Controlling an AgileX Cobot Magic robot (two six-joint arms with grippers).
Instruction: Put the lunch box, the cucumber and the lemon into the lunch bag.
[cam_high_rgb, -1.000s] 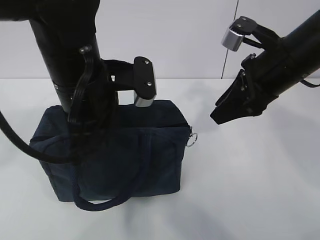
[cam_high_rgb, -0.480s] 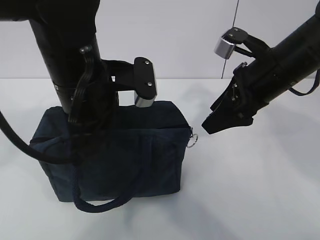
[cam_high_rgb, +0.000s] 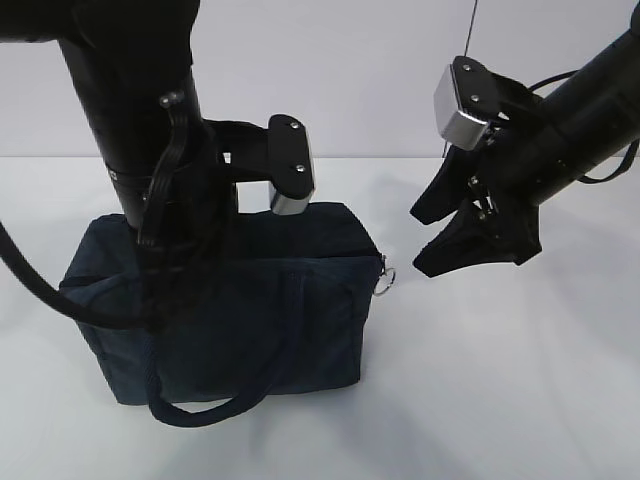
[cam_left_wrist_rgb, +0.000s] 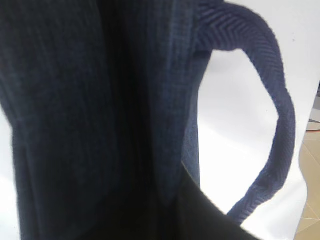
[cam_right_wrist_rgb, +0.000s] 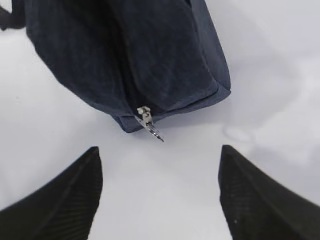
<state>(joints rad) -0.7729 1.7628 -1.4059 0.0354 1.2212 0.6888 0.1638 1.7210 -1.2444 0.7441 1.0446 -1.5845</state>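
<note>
Navy fabric lunch bag (cam_high_rgb: 250, 300) zipped; right gripper (cam_high_rgb: 440, 240) jaws just spread beside metal ring pull (cam_right_wrist_rgb: 150, 127); left gripper, unseen, reads shut.

A white table (cam_high_rgb: 520, 400) meets a plain pale wall (cam_high_rgb: 350, 70) crossed by one thin vertical seam (cam_high_rgb: 472, 30).

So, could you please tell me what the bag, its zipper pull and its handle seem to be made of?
Bag: dark navy woven fabric, matte, creased. Zipper pull: looks like metal, silvery and shiny. Handle: probably woven webbing, herringbone weave visible.
</note>
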